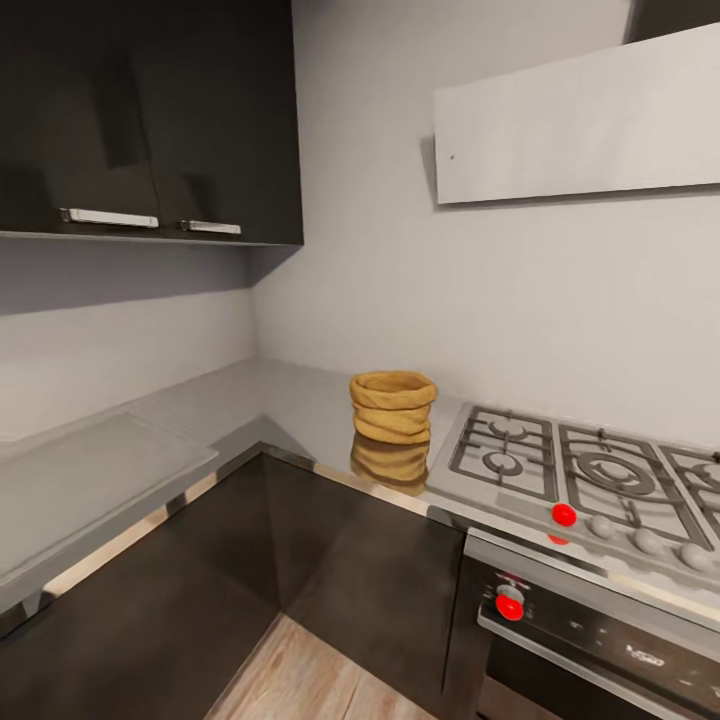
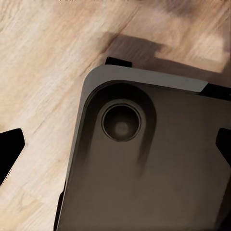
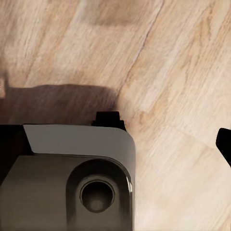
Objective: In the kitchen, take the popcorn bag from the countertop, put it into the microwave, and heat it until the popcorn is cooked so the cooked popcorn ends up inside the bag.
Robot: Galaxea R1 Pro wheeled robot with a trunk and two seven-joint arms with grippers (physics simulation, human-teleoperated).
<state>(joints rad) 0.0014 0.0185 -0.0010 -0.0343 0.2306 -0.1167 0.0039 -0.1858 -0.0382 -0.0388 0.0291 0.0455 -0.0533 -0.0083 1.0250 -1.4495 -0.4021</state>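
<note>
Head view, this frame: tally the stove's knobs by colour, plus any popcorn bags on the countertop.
Red knobs: 2, one on the hob, one on the oven front
Grey knobs: 3, beside the hob's red one
Popcorn bag: 1
Total: 6

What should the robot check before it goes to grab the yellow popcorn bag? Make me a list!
1. Popcorn bag in sight: ok, it shows in the head view.
2. Bag upright: ok, it stands on the countertop with its round mouth up.
3. Room around the bag: ok, it stands apart from the stove beside it, with bare worktop on its other side.
4. Hands ready: cannot tell; the wrist views look down at the wooden floor and the robot's grey base, and only dark finger edges show.
5. Microwave found: not ok, it is not seen yet.
6. Popcorn inside the bag: cannot tell from this angle.
</note>
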